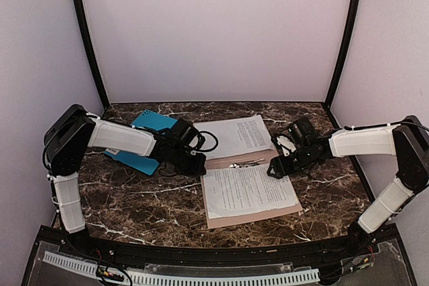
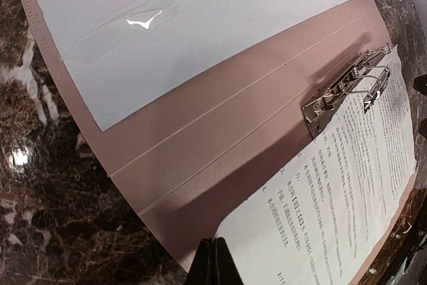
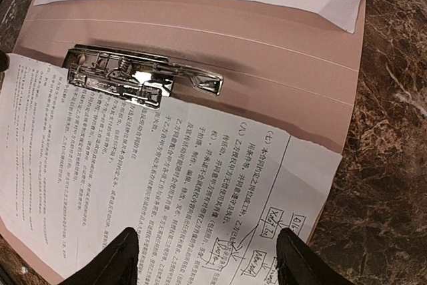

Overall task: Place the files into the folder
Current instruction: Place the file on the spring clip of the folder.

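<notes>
The tan folder (image 1: 231, 163) lies open on the marble table. Printed files (image 1: 248, 191) lie on its near half, their top edge at the metal clip (image 1: 244, 163). Another printed sheet (image 1: 241, 135) lies on the far half. My left gripper (image 1: 201, 163) is shut, its tips at the folder's left edge (image 2: 220, 131) with the sheets' corner (image 2: 347, 191) pinched between them (image 2: 215, 261). My right gripper (image 1: 273, 169) is open and empty just above the sheets' right corner (image 3: 133, 165), near the clip (image 3: 133, 75).
A teal blue folder (image 1: 144, 140) lies at the back left, partly under my left arm. Bare marble (image 3: 393, 131) lies to the right of the tan folder. Purple walls and black corner posts close in the back and sides.
</notes>
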Controlling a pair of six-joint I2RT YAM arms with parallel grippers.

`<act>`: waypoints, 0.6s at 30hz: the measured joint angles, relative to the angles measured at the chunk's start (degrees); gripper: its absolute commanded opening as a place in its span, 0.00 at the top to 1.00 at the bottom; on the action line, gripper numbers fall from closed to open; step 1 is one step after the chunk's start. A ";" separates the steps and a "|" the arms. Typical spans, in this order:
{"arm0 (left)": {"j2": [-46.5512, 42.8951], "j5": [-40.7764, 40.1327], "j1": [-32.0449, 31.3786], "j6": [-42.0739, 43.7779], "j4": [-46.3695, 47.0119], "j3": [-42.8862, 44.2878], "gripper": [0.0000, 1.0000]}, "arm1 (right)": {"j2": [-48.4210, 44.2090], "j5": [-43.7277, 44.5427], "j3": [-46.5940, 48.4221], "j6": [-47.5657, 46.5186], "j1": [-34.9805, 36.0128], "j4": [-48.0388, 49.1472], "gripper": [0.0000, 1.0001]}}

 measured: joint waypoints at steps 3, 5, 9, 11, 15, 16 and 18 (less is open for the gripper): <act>0.00 0.22 0.00 -0.85 0.92 -0.33 0.99 | 0.00 0.48 0.00 0.00 0.02 -0.04 0.32; -0.02 0.20 0.00 -1.29 1.33 -0.79 0.99 | 0.00 0.74 0.00 -0.02 0.02 -0.11 0.31; -0.28 -0.17 0.00 -2.12 1.66 -2.12 0.99 | 0.00 0.85 0.00 -0.02 0.02 -0.24 0.31; -0.61 -0.48 0.00 -2.32 1.68 -2.51 0.99 | 0.00 0.85 0.00 -0.02 0.02 -0.26 0.31; -1.11 -0.90 0.00 -2.43 2.03 -2.60 0.99 | 0.00 0.85 0.00 0.00 0.02 -0.31 0.32; -1.18 -0.92 0.00 -2.43 2.12 -2.62 0.99 | 0.00 0.85 0.00 -0.02 0.02 -0.31 0.31; -1.38 -1.01 0.00 -2.45 2.38 -2.67 0.99 | 0.00 0.85 0.00 -0.02 0.02 -0.31 0.31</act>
